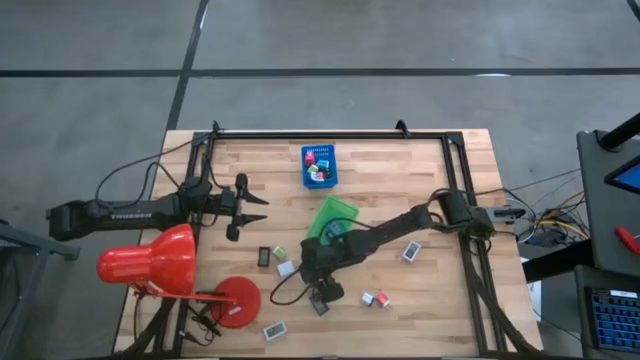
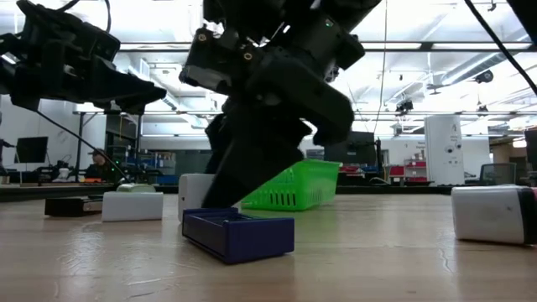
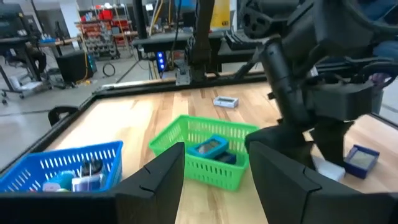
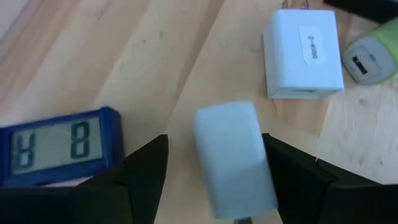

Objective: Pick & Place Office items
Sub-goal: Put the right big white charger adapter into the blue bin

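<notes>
Office items are lying scattered over the wooden table (image 1: 420, 180), and some are sitting in the blue tray (image 1: 320, 166) and the green tray (image 1: 332, 216). One white charger (image 4: 235, 158) is sitting between the fingers of the right gripper (image 4: 214, 171), low over the table near its front; whether the fingers are pressing on it is unclear. A blue display piece (image 4: 59, 146) is lying just beside it, another white charger (image 4: 303, 53) farther off. The left gripper (image 1: 258, 208) is hovering with fingers spread, empty, at the left.

Blue tray (image 1: 319, 166) contents — too small
</notes>
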Controlling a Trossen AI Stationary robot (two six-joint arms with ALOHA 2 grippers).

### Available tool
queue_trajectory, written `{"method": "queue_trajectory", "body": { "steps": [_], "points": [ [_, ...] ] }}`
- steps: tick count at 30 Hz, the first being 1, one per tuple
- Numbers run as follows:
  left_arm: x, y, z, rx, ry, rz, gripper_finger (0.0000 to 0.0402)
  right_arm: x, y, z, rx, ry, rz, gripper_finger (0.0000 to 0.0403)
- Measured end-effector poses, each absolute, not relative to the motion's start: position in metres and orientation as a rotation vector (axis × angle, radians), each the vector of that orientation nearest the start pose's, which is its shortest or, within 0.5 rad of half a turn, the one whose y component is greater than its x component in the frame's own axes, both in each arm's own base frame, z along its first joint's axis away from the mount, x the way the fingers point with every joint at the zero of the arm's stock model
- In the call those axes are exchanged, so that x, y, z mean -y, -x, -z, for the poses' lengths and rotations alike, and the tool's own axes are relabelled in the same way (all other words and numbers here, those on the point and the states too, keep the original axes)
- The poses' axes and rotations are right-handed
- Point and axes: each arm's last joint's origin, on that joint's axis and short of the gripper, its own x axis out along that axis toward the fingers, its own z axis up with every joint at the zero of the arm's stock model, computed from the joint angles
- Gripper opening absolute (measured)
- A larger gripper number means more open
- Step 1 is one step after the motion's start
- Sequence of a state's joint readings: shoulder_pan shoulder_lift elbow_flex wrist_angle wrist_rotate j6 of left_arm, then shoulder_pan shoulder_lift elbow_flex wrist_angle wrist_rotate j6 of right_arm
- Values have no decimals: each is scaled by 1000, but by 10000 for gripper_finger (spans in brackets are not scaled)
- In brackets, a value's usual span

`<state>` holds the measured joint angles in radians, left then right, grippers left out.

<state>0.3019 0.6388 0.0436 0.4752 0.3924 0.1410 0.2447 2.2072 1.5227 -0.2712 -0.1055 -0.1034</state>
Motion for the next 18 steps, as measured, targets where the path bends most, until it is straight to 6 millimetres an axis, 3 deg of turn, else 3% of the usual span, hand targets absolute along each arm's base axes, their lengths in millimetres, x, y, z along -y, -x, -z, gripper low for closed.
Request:
{"method": "queue_trajectory", "body": {
  "steps": [6, 11, 18],
  "points": [
    [-31, -136, -160, -118, -97, 91, 184, -115, -448, -130, -957, 168, -372, 193],
    [-31, -136, -160, -123, -95, 88, 184, -115, -448, -130, -959, 170, -372, 117],
    [-31, -136, -160, -123, -96, 85, 184, -124, -445, -131, -953, 225, -383, 111]
  ]
}}
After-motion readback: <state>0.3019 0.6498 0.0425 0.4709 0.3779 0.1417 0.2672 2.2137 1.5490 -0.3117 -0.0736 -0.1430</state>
